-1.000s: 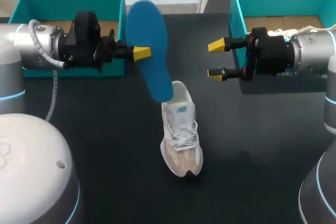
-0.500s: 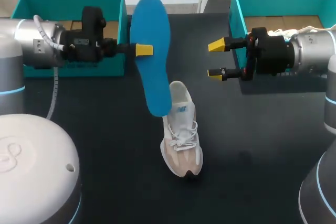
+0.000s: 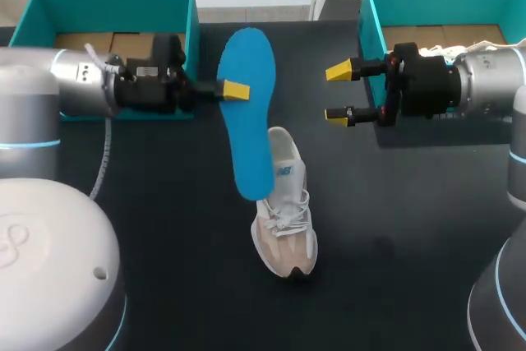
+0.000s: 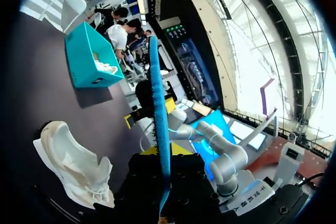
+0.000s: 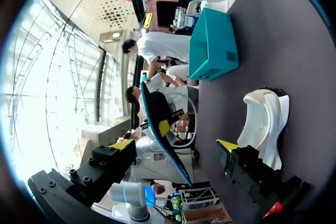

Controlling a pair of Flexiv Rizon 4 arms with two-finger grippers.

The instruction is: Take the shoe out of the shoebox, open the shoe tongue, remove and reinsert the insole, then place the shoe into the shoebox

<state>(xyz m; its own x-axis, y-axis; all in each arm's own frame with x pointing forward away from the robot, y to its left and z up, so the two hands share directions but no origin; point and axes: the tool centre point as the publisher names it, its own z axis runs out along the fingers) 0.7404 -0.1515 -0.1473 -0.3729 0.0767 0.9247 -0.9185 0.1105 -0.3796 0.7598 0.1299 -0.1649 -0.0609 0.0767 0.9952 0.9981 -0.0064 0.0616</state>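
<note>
Blue insole (image 3: 249,113) held above the white shoe (image 3: 283,215).
The left pincer (image 3: 236,90) is clamped on the insole's upper part, the insole's lower end by the heel of the shoe, which stands on the dark desk (image 3: 181,219) below. Farther off, the right pincer (image 3: 339,93) hovers, fingers apart.

Our left gripper (image 3: 234,90) points level toward the middle, pinching the insole (image 3: 249,121); our right gripper (image 3: 339,93) faces it, fingers apart.
</note>
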